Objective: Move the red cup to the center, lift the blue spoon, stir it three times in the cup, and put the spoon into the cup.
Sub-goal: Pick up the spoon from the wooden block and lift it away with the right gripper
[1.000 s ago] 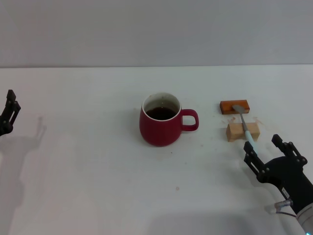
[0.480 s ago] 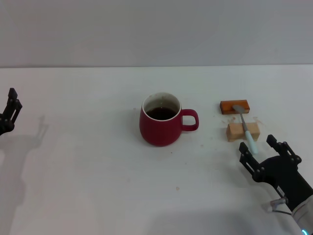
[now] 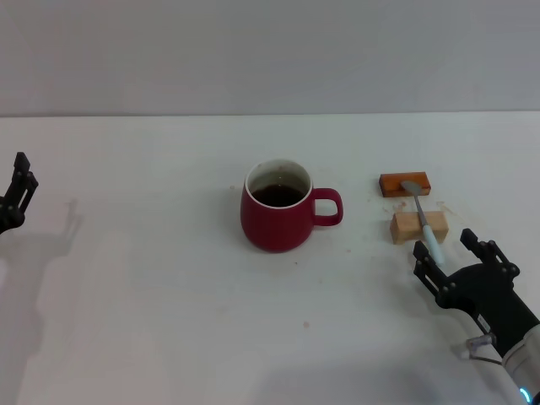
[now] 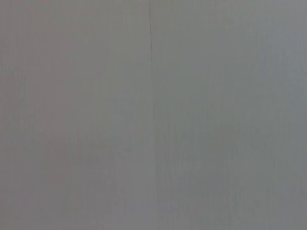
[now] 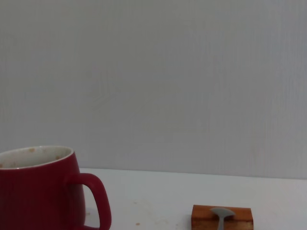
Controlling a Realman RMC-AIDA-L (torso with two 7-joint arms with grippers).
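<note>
Red cup (image 3: pixel 277 218): table (image 3: pixel 152 278) centre, upright, dark liquid inside.
Blue spoon (image 3: pixel 424 223): lying across two blocks (image 3: pixel 412 205).
Right end effector (image 3: pixel 453 261): spread wide, near spoon handle.
Left end effector (image 3: pixel 17 194): parked at table's left edge, open.

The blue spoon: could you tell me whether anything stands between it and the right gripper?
Nothing visible does. The right gripper sits open at the near end of the blue spoon, which lies across two blocks; bare table lies between them.
</note>
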